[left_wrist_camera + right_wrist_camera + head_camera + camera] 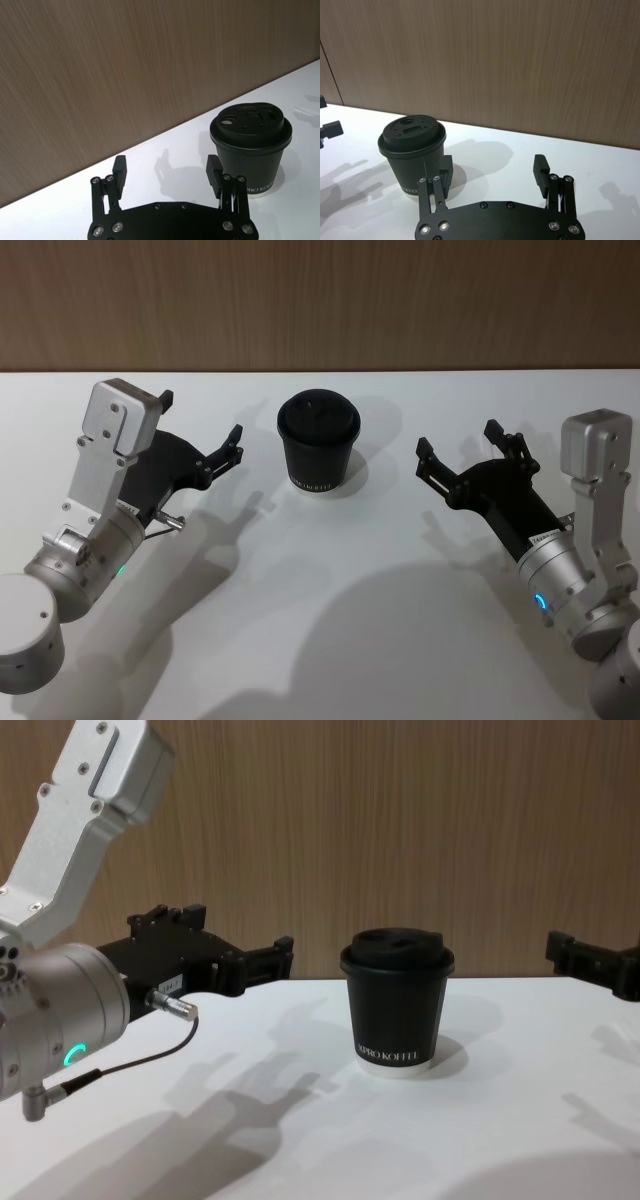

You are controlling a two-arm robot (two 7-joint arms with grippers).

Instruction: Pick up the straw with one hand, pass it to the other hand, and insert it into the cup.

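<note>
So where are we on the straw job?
Nothing done yet. Left gripper and right gripper hang open and empty either side of the cup, whose lid has nothing in it. A thin pale line, maybe the straw, lies on the table past the cup. To do: pick, handover, insert.

The cup [398,990] carries one line of small white lettering [388,1053] low on its wall: "PRO KOFFEE", with a mark before it too small to make out. Just beyond one fingertip of the left gripper [167,167] it reads "PRO KO" - the rest curves away. Beside the right gripper [493,167], a finger leaves only the last letters, "FFEE".
</note>
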